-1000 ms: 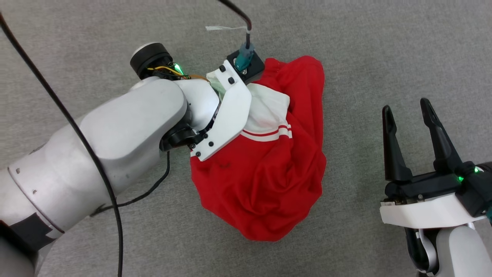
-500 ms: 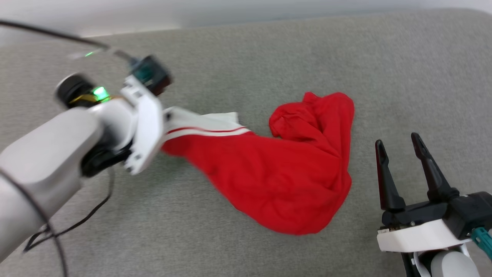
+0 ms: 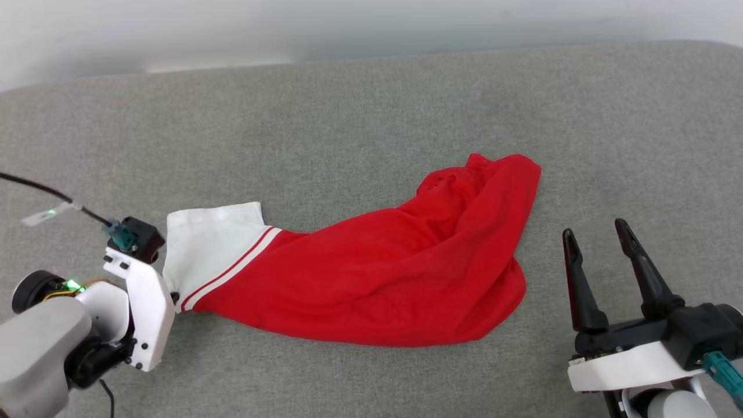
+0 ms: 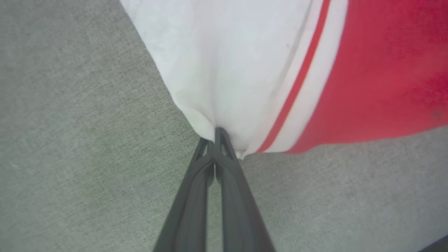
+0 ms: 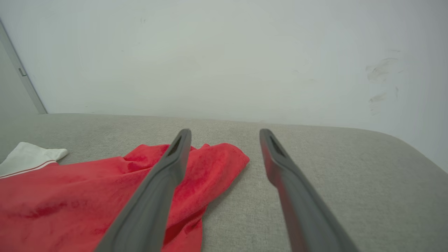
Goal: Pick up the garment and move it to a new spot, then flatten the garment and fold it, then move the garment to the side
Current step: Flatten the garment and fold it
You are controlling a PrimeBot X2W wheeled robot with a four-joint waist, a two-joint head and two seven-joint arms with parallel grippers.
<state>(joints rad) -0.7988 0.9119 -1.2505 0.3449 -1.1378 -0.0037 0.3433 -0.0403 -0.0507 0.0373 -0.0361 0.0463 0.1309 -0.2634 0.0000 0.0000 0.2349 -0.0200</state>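
**A:** How is the left arm posed?

**B:** It is low at the near left of the grey woven fabric surface [image 3: 348, 116], with its pale forearm angled inward and its white wrist plate facing the cloth. The left gripper [image 4: 215, 135] has its two long dark fingers pressed tight together. They pinch the lower corner of the white short sleeve [image 3: 209, 244], and the cloth gathers to a point at the tips.

**A:** And the right arm?

**B:** The right gripper [image 3: 594, 227] is at the near right with its fingers pointing away from the robot. They are spread wide with nothing between them. In the head view it is near the cloth's right end but apart from it.

**A:** How does the garment look?

**B:** The garment [image 3: 371, 278], a bright red jersey-style shirt, lies stretched lengthwise across the middle of the grey surface. It is narrow where the left gripper holds it and wider toward the right. A red-and-white striped trim [image 3: 232, 270] runs between the white sleeve and the red body. The far right end is bunched and folded over itself, and soft wrinkles run along the red cloth. A pale wall [image 5: 210, 52] rises behind the surface.
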